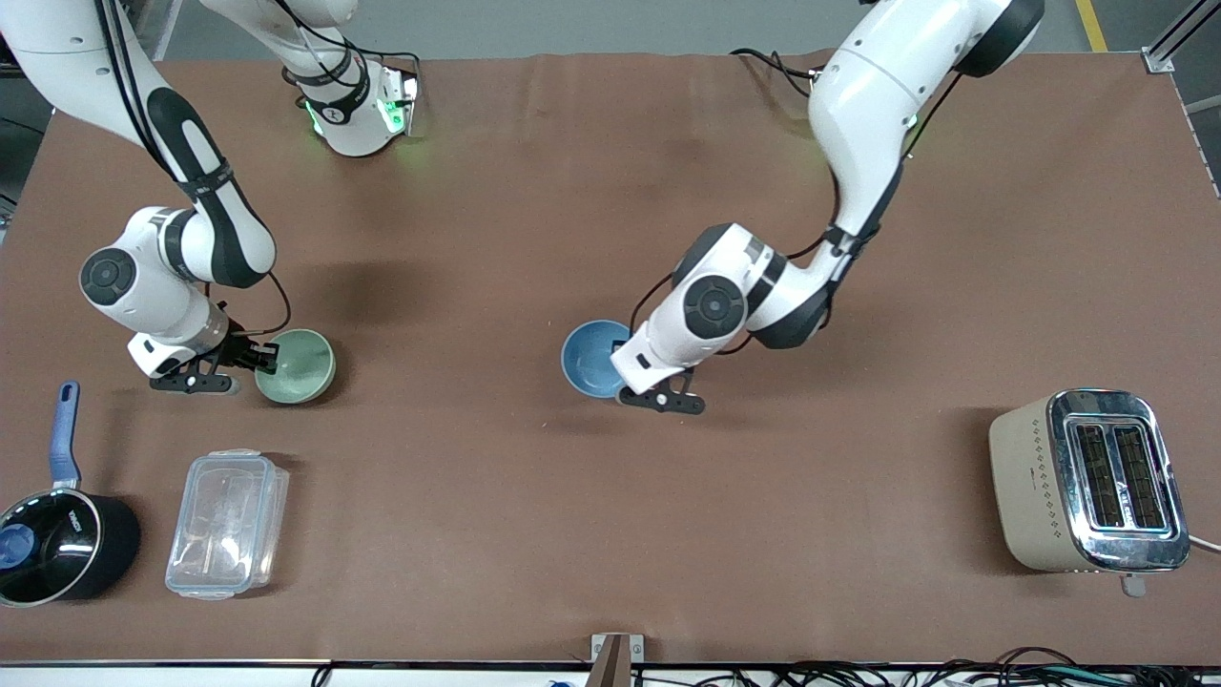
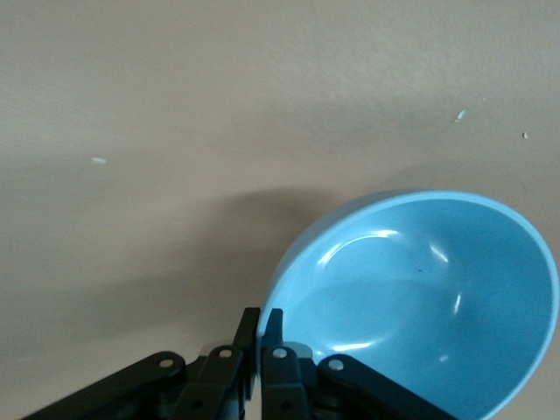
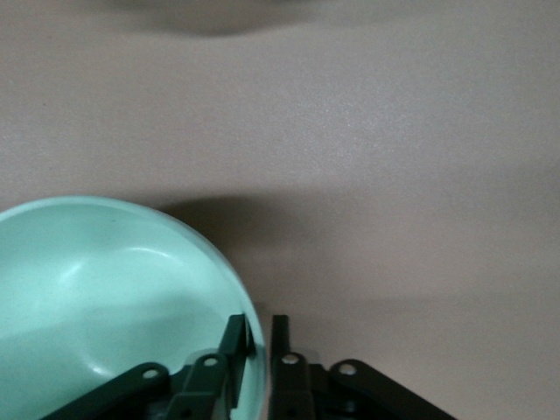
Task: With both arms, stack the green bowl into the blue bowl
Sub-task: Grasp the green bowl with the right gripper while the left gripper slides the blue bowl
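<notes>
Both arms bent low, wrists angled down. Right gripper [image 3: 255, 339] is closing on the green bowl [image 1: 296, 365] rim, 1 finger inside; left gripper [image 2: 261, 331] clamps the blue bowl [image 1: 591, 358] rim.

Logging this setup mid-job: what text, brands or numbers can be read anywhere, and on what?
Saucepan: white lettering on its black side, too small to read.
Right arm's wrist band: small white mark, not legible.
Toaster: dot pattern only, no words legible.
Green bowl, blue bowl, clear plastic box: no text visible.
</notes>
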